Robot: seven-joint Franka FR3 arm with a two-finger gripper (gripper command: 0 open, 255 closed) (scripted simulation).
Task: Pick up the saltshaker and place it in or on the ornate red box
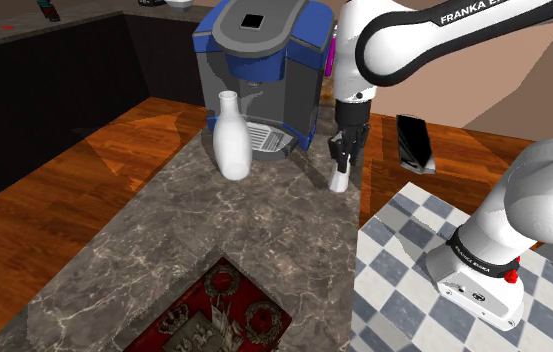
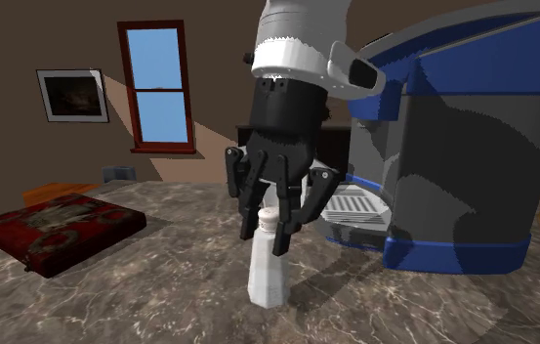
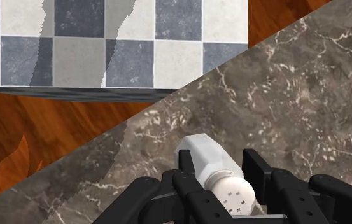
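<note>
Gripper (image 3: 221, 159) was spread open, one finger either side of the shaker (image 3: 232, 191) cap. Shaker stood upright on the marble counter (image 3: 308, 95) near its edge, with the coffee machine (image 1: 264, 70) behind and the red box (image 1: 219, 310) well apart.

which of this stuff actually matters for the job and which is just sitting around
Part of the job:
- saltshaker, upright on the marble counter
- ornate red box
- gripper, at the saltshaker's top

Just lying about:
- blue and grey coffee machine
- white vase
- small black slab
</note>
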